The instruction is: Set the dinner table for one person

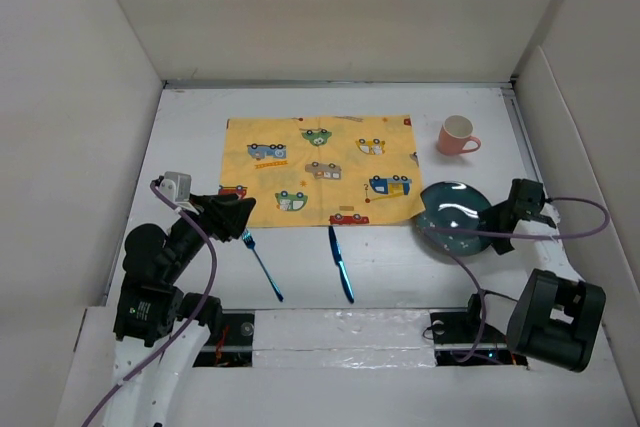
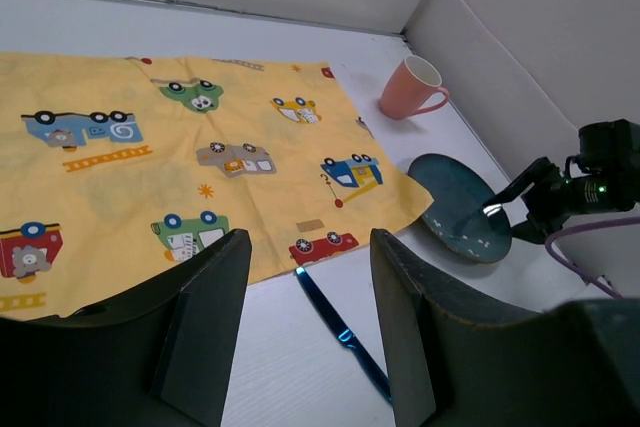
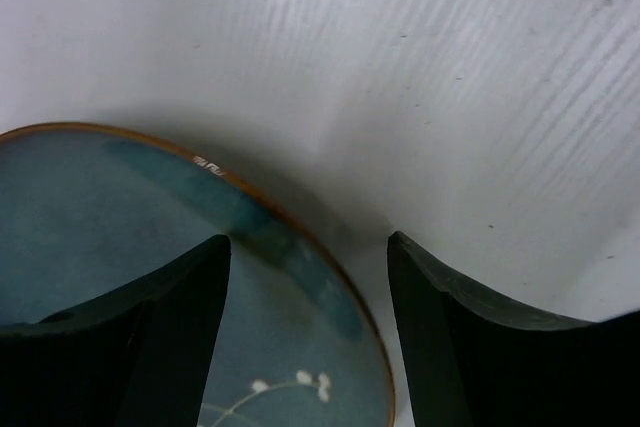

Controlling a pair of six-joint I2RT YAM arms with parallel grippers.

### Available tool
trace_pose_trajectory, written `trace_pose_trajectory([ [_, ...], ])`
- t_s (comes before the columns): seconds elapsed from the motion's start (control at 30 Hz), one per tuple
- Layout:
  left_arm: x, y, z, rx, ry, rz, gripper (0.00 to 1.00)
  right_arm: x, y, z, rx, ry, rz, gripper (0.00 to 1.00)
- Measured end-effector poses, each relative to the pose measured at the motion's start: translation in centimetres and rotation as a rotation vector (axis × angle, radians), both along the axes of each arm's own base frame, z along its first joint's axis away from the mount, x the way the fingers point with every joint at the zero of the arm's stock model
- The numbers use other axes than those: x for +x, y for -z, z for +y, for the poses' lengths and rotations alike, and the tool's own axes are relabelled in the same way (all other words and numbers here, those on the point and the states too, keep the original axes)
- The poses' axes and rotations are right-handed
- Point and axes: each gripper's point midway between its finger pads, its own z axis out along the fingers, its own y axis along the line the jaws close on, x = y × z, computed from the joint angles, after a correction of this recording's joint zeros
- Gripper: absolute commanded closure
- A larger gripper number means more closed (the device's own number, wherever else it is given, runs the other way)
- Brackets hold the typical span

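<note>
Left gripper (image 1: 240, 215): jaws released, empty, poised near placemat (image 1: 320, 169) corner, just beside fork (image 1: 262, 265). Fork and knife (image 1: 341, 264) lie on bare worktop (image 1: 400, 282), lengthwise near-to-far, likely not yet placed. Worktop spans whole cell floor under everything, long axis left-right. Right gripper (image 3: 308, 247): jaws released over plate (image 1: 456, 218) rim, probably lining up grasp.

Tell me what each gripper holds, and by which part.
Nothing is held. The left gripper is open and empty; the right gripper stands open astride the plate rim.
</note>
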Motion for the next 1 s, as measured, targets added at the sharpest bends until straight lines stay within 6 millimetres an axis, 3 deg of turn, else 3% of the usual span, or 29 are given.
trace_pose_trajectory([
  [0.13,0.1,0.1,0.1,0.001,-0.010,0.003,0.52,0.9,-0.8,0.3,0.015,-0.048,-0.070,0.36],
  [0.4,0.1,-0.1,0.5,-0.002,-0.033,-0.004,0.52,1.9,0.0,0.0,0.127,-0.033,-0.164,0.48],
  [0.5,0.1,0.0,0.6,-0.004,-0.039,-0.002,0.53,2.1,0.1,-0.3,0.145,-0.017,-0.213,0.57],
  [0.67,0.2,0.0,0.7,-0.005,-0.045,0.002,0.53,1.7,-0.3,0.4,0.193,-0.017,-0.287,0.87],
  [0.73,0.2,0.0,0.7,-0.005,-0.047,0.003,0.53,2.1,-1.3,0.3,0.200,-0.009,-0.346,0.99],
  [0.77,0.2,0.0,0.7,-0.006,-0.048,0.003,0.53,2.4,-2.1,0.1,0.187,-0.012,-0.380,1.00],
  [0.9,0.3,0.1,0.8,-0.007,-0.052,0.005,0.54,1.7,-4.2,-0.9,0.119,0.009,-0.432,1.00],
  [0.97,0.3,0.1,0.8,-0.008,-0.056,0.007,0.54,0.1,-4.3,-1.4,0.079,0.041,-0.388,1.00],
  [1.0,0.4,0.1,0.8,-0.008,-0.059,0.008,0.54,0.2,-5.6,-1.8,0.047,0.040,-0.430,1.00],
])
